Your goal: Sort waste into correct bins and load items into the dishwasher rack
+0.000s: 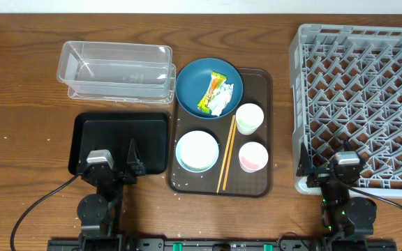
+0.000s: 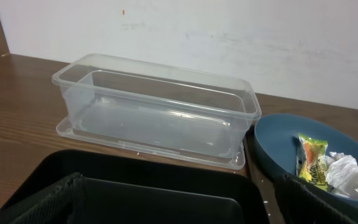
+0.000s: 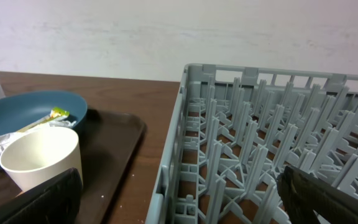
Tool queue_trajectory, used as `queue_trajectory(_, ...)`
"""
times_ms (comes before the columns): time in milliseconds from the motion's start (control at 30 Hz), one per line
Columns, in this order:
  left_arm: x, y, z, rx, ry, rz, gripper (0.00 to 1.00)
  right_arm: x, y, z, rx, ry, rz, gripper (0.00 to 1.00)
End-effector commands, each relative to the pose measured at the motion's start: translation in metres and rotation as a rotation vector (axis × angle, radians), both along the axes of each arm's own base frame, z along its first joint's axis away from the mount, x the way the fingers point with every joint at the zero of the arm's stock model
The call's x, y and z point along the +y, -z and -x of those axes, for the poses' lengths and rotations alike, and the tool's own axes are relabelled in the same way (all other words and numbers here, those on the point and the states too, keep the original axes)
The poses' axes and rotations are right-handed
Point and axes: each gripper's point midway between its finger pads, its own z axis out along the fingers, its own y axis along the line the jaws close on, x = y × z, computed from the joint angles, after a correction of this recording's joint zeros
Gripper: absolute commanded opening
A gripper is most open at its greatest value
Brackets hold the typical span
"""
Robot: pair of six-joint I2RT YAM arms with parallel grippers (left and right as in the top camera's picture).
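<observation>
The dark-blue plate (image 1: 208,85) sits at the back of the brown tray and carries the yellow-green wrapper (image 1: 212,90) and crumpled tissue (image 1: 223,102); both also show in the left wrist view (image 2: 312,163). The light-blue bowl (image 1: 197,151), white cup (image 1: 249,118), pink-inside cup (image 1: 253,156) and chopsticks (image 1: 226,155) lie on the tray. The clear tub (image 1: 116,68) and black tray (image 1: 121,142) are at left. The grey rack (image 1: 361,97) is at right. My left gripper (image 1: 116,162) is open over the black tray. My right gripper (image 1: 330,171) is open at the rack's front left corner.
The brown serving tray (image 1: 264,90) holds the dishes in the middle of the wooden table. Loose white rice grains (image 1: 187,183) lie scattered on the tray and on the table near it. A white wall runs behind the table.
</observation>
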Motion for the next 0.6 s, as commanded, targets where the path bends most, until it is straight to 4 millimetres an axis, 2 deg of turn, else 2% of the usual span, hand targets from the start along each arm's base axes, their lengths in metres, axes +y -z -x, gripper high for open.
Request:
queue_trajectory(0,0.0031,0.0139,0.0015,0.047,-0.013,-0.017,0.98,-0.0003,0.0008,0.0002,0.0,-0.001,0.008,0.99)
queue_trajectory(567,0.0031,0.0139,0.0015,0.047,-0.013,-0.017,0.98,-0.0003,0.0008,0.0002,0.0,-0.001,0.008,0.99)
